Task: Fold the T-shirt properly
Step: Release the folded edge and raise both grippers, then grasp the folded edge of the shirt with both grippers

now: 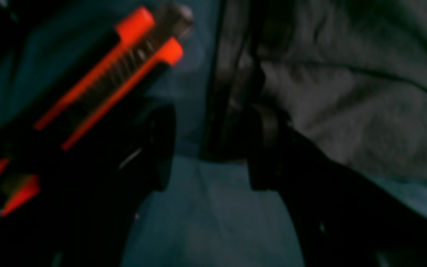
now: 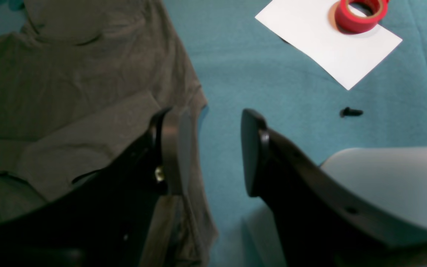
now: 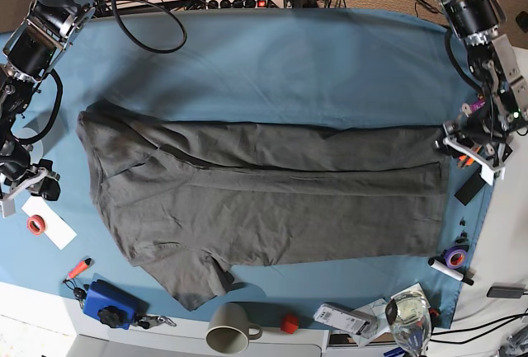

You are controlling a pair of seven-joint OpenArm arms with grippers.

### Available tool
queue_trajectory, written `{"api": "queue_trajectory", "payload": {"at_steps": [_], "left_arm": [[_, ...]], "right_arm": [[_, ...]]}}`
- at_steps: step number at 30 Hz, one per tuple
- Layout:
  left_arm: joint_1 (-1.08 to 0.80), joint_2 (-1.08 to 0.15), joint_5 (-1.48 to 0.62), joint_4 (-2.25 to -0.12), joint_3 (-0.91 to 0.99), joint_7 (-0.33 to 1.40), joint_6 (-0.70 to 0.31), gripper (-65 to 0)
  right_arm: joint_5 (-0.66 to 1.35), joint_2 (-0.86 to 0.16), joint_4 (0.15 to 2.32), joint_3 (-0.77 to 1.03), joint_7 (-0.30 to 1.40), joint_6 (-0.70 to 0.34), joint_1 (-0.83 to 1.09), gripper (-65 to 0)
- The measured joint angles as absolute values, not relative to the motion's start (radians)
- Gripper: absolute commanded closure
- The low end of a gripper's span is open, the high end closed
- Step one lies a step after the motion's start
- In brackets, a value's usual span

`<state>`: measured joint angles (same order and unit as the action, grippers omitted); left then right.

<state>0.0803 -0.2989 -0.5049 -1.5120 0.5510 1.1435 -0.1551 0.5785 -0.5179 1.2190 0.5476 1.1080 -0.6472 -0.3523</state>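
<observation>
Grey T-shirt [image 3: 272, 200] lies flat; left claw [image 1: 213, 148] and right claw [image 2: 213, 152] gape empty

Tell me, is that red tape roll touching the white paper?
Touching. The right wrist view shows the tape roll lying on the paper, its lower edge resting on the sheet with no gap.

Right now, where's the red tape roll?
In the base view, the red tape roll sits on a white paper sheet at the table's left edge, just off the T-shirt's collar end and below the right gripper.
</observation>
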Motion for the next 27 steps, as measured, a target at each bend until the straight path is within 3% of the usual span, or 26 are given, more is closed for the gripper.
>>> {"api": "queue_trajectory", "payload": {"at_steps": [4, 18, 27], "left_arm": [[0.061, -0.286, -0.551, -1.512, 0.554, 1.137, -0.204, -31.0], [0.07, -0.217, -0.498, -1.497, 0.551, 1.061, -0.175, -30.9], [0.07, -0.219, -0.502, -1.497, 0.551, 1.063, -0.188, -30.9]], "right_arm": [[0.578, -0.518, 1.219, 0.548, 1.126, -0.648, -0.352, -23.1], [0.582, -0.518, 1.219, 0.548, 1.179, -0.643, -0.352, -23.1], [0.6, -0.518, 1.219, 0.583, 1.221, -0.542, -0.314, -23.1]]}}
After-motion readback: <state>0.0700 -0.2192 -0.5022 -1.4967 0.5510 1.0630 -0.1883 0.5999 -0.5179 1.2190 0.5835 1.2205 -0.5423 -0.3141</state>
